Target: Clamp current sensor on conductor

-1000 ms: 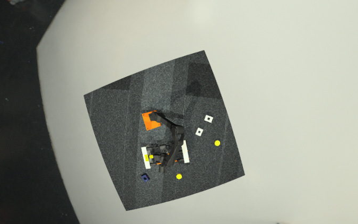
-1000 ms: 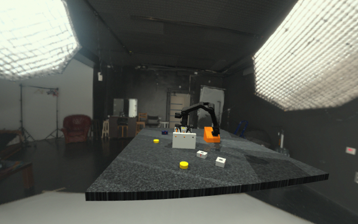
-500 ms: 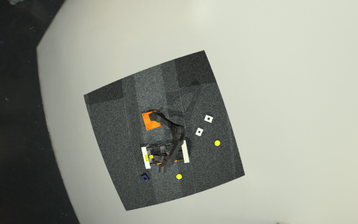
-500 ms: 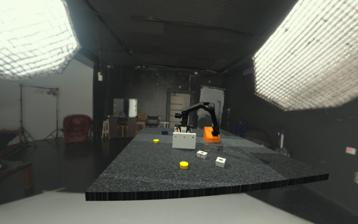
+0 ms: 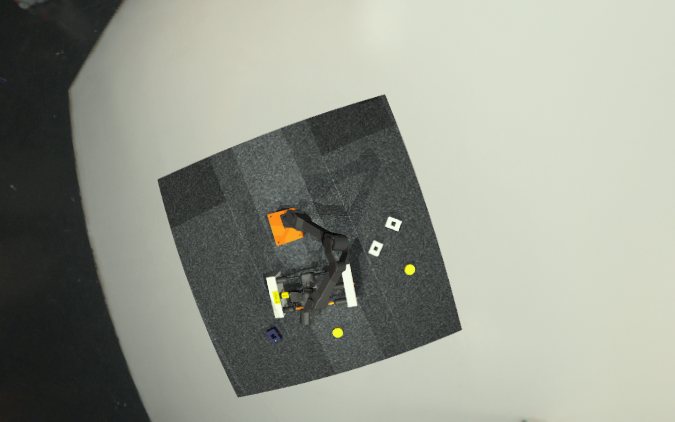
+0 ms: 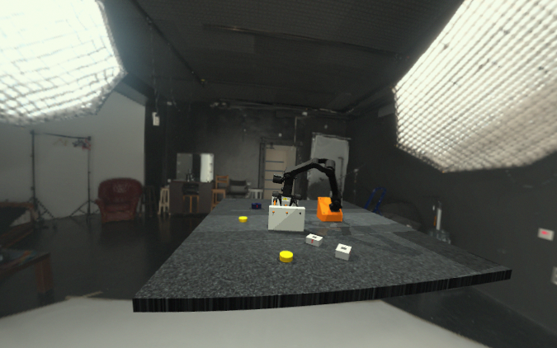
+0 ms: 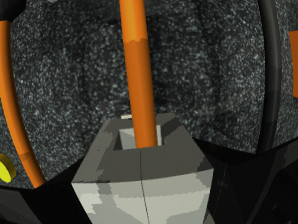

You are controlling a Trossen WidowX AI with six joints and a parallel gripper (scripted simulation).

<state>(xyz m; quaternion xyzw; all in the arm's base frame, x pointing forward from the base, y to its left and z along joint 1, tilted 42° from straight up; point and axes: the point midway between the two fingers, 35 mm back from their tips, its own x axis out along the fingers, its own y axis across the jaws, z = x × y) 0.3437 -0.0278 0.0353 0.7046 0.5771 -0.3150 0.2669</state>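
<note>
A pale grey split-core sensor (image 7: 140,172) surrounds the middle orange conductor (image 7: 140,75), which passes through its square opening. The sensor's two halves meet at a thin seam, with no wide gap on the visible faces. My gripper (image 7: 141,147) (image 6: 286,202) is shut on the sensor, with dark fingers on both sides. The conductors run between two white end boards (image 5: 349,286) (image 6: 286,218). A yellow label (image 5: 276,297) is on the far board and a small yellow tag (image 5: 284,295) is beside it; their lettering is too small to read. The arrow and latch cannot be made out.
Beside the middle conductor run another orange conductor (image 7: 7,90) and a black one (image 7: 272,75). An orange block (image 5: 277,229) (image 6: 324,210) stands near the arm's base. Two white square-holed blocks (image 5: 393,224) (image 5: 375,248), two yellow discs (image 5: 409,269) (image 5: 337,332) and a dark blue block (image 5: 271,334) (image 6: 256,205) are around.
</note>
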